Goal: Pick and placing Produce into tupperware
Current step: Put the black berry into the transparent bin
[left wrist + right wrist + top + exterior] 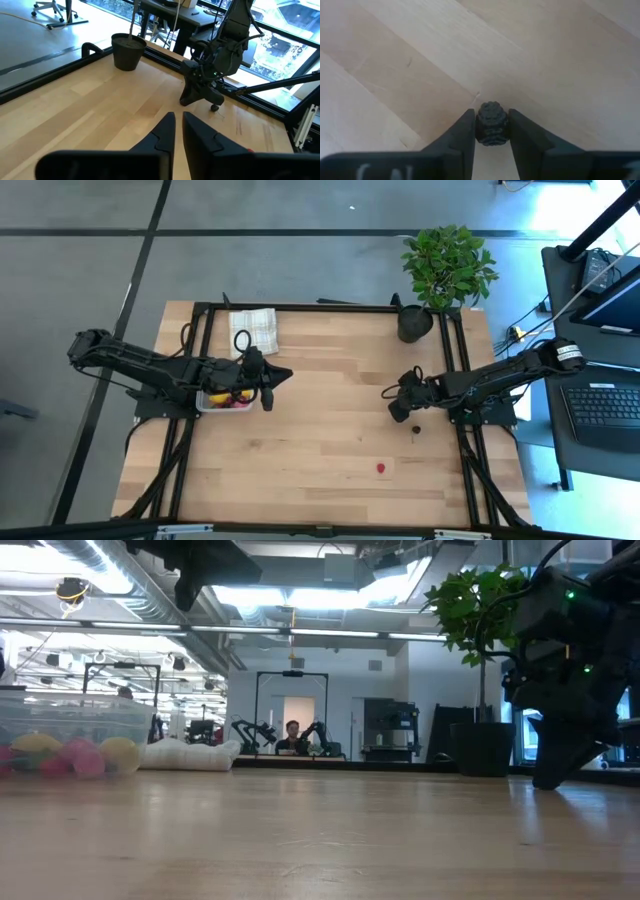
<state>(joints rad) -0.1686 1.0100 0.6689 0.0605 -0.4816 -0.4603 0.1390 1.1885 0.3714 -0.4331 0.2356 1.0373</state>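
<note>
The clear tupperware (204,407) stands at the table's left with yellow and pink produce (75,755) inside. My left gripper (284,374) hovers just right of it, above the table, shut and empty. My right gripper (393,407) points steeply down at the table's right, shut on a small dark bumpy berry (492,123). Another dark piece (415,428) lies on the wood beside it. A red strawberry piece (381,468) lies nearer the front edge. My right gripper pinches the dark berry's two opposite sides (481,125) between its two fingers. The fingers come from above, pointing steeply down. The berry sits at the wooden tabletop; whether it is lifted clear I cannot tell.
A folded checked cloth (253,330) lies at the back left. A black pot (415,322) with a leafy plant (448,262) stands at the back right corner. Bare wood stretches between the two arms.
</note>
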